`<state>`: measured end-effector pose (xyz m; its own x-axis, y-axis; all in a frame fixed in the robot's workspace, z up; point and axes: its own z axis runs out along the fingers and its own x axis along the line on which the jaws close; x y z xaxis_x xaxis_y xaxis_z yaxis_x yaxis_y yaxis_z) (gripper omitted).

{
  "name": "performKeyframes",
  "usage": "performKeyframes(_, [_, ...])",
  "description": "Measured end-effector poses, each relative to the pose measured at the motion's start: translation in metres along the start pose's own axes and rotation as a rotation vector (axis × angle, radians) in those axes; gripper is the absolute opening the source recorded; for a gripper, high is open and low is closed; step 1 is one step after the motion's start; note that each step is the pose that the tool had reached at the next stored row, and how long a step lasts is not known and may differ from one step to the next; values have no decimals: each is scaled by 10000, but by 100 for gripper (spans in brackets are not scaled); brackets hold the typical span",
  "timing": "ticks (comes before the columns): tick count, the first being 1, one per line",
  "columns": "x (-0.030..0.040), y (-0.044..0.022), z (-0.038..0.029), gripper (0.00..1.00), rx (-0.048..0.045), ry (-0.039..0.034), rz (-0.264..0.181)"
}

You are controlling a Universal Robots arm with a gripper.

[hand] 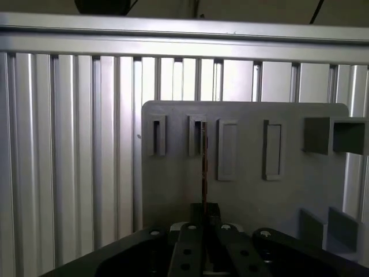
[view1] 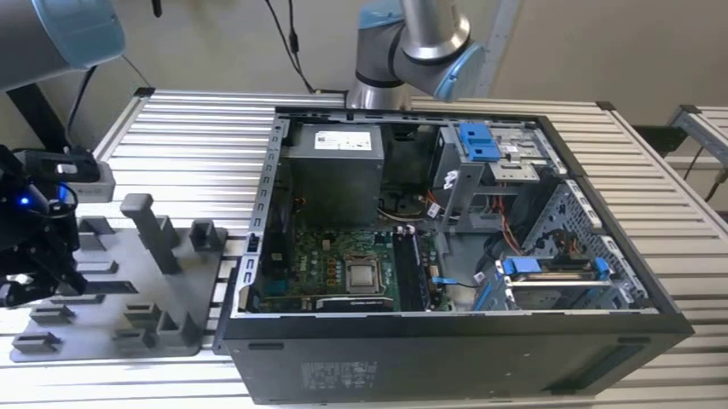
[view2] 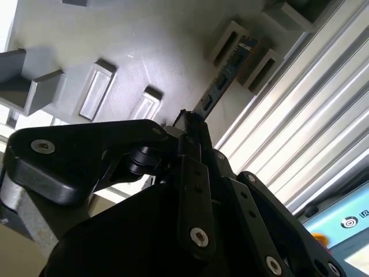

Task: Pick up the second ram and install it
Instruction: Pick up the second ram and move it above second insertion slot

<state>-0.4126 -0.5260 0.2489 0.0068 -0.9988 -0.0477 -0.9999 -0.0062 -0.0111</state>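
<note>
Second wrist view: claw (view2: pixel 192 122) pinched almost fully closed on the near end of the second ram (view2: pixel 222 81). Stick sits clamped between the black fingers (view2: pixel 195 173) and runs straight out from them, flat side showing, dark board with black chips. Its far end lies between two grey slot blocks (view2: pixel 228 39) near the edge of the grey fixture tray (view2: pixel 144 52). Cannot tell whether that end is seated in a slot or just clear of it. Ribbed aluminium bench (view2: pixel 300 115) runs alongside the tray. First wrist view: same stick seen edge-on, a thin dark line from the claw out to one block in a row of slotted blocks on the tray. Exterior view: arm's black wrist assembly (view1: pixel 32 239) hangs over the tray at the exterior view's left edge. Tray lies flat on the bench. Just beside it, toward the exterior view's right, an open computer case (view1: pixel 637 290) lies on its side, green motherboard (view1: pixel 330 260) and grey power-supply box (view1: pixel 336 175) exposed. Claw and stick are well apart from the case.
</note>
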Motion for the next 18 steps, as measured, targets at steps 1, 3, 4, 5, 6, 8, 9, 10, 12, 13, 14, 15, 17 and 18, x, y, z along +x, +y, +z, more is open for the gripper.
performKeyframes(1, [-1, 0, -10, 14, -1, 1, 0])
performKeyframes(3, [-1, 0, -30, 14, -1, 1, 0])
performKeyframes(4, [-2, 0, -40, 14, -1, 1, 0])
performKeyframes(5, [-2, 0, -50, 14, -1, 1, 0])
performKeyframes(6, [-3, 0, -60, 14, -1, 1, 0])
performKeyframes(8, [-3, 0, -78, 14, 0, 0, -1])
performKeyframes(9, [-4, 0, -86, 14, 0, 0, -1])
performKeyframes(10, [-4, 1, -94, 14, 0, 0, -1])
performKeyframes(12, [-5, 2, -112, 14, -1, 1, 0])
performKeyframes(13, [-5, 2, -122, 14, -1, 1, -1])
performKeyframes(14, [-6, 2, -132, 14, 0, 0, 0])
performKeyframes(15, [-7, 2, -142, 14, -1, 0, 0])
performKeyframes(17, [-8, 2, -164, 14, -1, 1, 0])
performKeyframes(18, [-8, 2, -175, 14, -1, 1, 0])
